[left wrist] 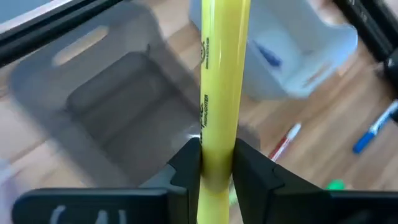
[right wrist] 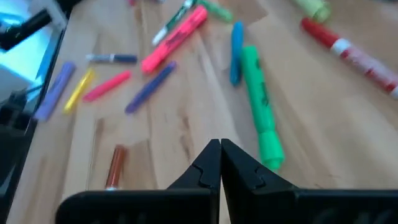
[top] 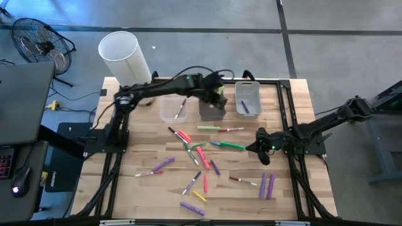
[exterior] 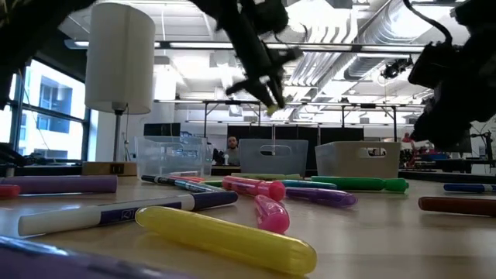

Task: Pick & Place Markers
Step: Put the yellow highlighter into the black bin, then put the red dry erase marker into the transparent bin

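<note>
My left gripper (top: 218, 94) hangs above the middle grey bin (top: 212, 110) at the table's far side, shut on a yellow marker (left wrist: 221, 74). In the low view the left gripper (exterior: 267, 91) is high over the bins. My right gripper (right wrist: 219, 152) is shut and empty, low over the table just right of a green marker (right wrist: 260, 118); in the high view the right gripper (top: 260, 146) shows beside that green marker (top: 233, 145). Several more markers (top: 198, 156) in pink, purple, red, blue and yellow lie flat across the table's middle. My left gripper pinches the yellow marker between its two fingers (left wrist: 186, 168), at a spot on its barrel (left wrist: 217, 146). The marker lies across the fingers and sticks out to either side of them. It is lifted clear, above the grey bin, with the fingers slanting down from above.
Three bins stand in a row at the far edge: a clear left one (top: 168, 113) with a marker inside, the grey middle one, and a right one (top: 250, 94) holding a blue marker (top: 245, 108). A white cylinder (top: 124, 55) stands at the far left corner. Dark frame rails (top: 286, 94) border the table.
</note>
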You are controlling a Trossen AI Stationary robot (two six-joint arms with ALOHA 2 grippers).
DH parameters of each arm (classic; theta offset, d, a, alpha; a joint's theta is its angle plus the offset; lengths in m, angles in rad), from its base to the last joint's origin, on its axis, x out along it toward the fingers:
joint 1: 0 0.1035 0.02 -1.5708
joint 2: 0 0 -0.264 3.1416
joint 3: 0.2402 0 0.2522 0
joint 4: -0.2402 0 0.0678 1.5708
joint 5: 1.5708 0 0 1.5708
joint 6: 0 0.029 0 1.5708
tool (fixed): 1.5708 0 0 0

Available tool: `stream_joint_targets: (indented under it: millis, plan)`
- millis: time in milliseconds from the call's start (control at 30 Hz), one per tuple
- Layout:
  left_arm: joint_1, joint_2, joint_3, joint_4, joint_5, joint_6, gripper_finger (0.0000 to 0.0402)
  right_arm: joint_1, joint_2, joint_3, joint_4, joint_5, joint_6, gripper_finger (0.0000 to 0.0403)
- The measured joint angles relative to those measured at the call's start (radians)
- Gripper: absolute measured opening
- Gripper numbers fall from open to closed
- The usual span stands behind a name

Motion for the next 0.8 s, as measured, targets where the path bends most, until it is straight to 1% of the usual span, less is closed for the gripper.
stream_joint_targets:
  millis: [100,133,267,400,467,533,600,667,733,800]
  plan:
    - [0.016,0.063,0.039,-0.046,0.029,-0.014,0.0098,0.001,-0.028,-0.006,-0.029,-0.044,-0.002,0.0000]
    - [0.016,0.079,0.047,-0.030,0.027,-0.028,0.0106,0.001,-0.035,-0.008,-0.044,-0.059,-0.005,0.0000]
    - [0.013,0.090,0.046,-0.066,0.047,-0.049,0.0131,0.001,-0.056,-0.007,-0.064,-0.102,-0.028,0.0000]
    - [-0.005,0.080,0.047,-0.070,0.056,-0.028,0.0137,0.001,-0.062,-0.007,-0.092,-0.111,-0.042,0.0000]
    - [-0.028,0.044,0.044,-0.089,0.048,-0.009,0.0138,0.001,-0.063,-0.007,-0.096,-0.107,-0.042,0.0000]
    - [-0.066,-0.004,0.050,-0.086,0.017,0.017,0.0138,0.001,-0.062,-0.007,-0.104,-0.103,-0.048,0.0000]
    - [-0.105,-0.054,0.049,-0.147,-0.003,0.047,0.0136,0.001,-0.061,-0.007,-0.102,-0.098,-0.061,0.0000]
    - [-0.149,-0.079,0.049,-0.175,0.003,0.089,0.0125,0.001,-0.061,-0.007,-0.100,-0.097,-0.080,0.0000]
    - [-0.197,-0.092,0.047,-0.244,0.020,0.125,0.0105,0.001,-0.061,-0.007,-0.100,-0.097,-0.086,0.0000]
    - [-0.248,-0.096,0.047,-0.278,0.018,0.161,0.0077,0.001,-0.062,-0.007,-0.092,-0.097,-0.075,0.0001]
